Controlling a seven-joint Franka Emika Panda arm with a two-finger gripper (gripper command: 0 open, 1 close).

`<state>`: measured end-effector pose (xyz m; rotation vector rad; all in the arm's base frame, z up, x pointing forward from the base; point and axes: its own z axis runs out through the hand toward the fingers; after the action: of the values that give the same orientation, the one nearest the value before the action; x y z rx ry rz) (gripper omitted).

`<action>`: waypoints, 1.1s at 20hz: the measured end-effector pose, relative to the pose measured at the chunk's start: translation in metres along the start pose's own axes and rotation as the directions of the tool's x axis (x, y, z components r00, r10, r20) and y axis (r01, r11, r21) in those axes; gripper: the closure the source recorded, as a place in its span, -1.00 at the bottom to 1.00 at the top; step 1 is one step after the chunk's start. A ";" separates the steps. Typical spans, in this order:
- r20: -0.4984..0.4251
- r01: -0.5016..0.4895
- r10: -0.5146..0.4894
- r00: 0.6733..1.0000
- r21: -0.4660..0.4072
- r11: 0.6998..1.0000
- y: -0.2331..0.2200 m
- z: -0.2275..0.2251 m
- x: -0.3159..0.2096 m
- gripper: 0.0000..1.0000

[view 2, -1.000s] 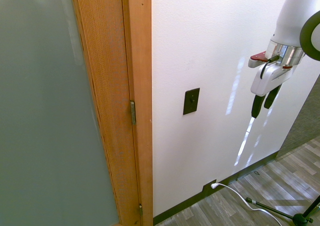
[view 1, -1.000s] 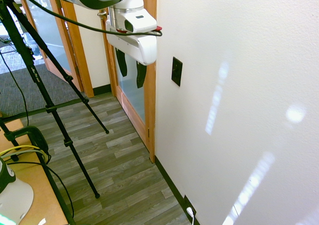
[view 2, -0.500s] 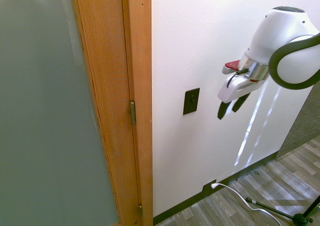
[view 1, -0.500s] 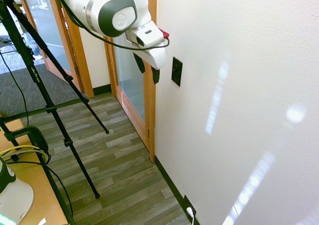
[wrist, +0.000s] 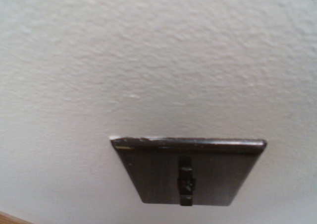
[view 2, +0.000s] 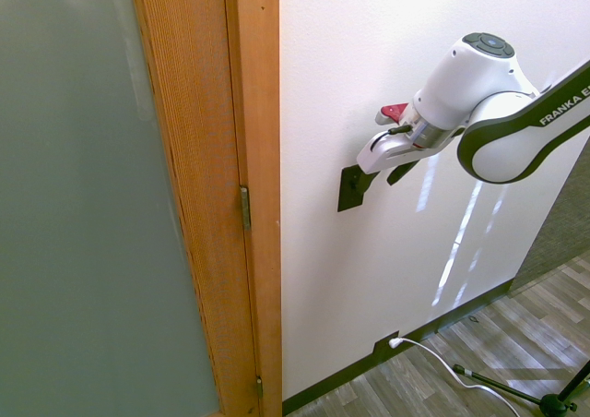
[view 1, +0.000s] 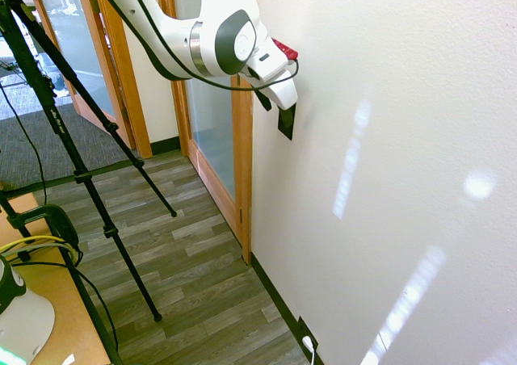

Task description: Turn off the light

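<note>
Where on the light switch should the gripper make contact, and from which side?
Go for the small toggle at the middle of the black switch plate. It is the only part standing proud of the flat plate, so bring the gripper against it from above or below and push it along the wall.

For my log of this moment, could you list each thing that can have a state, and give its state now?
Switch plate: upright on the white wall, partly hidden by the gripper in both exterior views; lever position unclear.
Gripper: at the switch plate; whether it touches cannot be told.
Outlet plate: white cord plugged in.
Glass door: shut.
</note>
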<state>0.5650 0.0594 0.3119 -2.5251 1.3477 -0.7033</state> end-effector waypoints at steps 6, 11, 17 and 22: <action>-0.007 -0.003 0.003 1.000 0.013 1.000 -0.006 -0.002 -0.012 1.00; -0.009 -0.007 0.007 1.000 0.023 1.000 -0.005 0.001 -0.012 1.00; -0.011 -0.009 0.009 1.000 0.032 0.999 -0.004 0.008 -0.012 1.00; -0.028 -0.001 0.002 1.000 0.049 0.999 -0.011 0.009 -0.014 1.00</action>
<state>0.5712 0.0768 0.3043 -2.4855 1.3242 -0.7640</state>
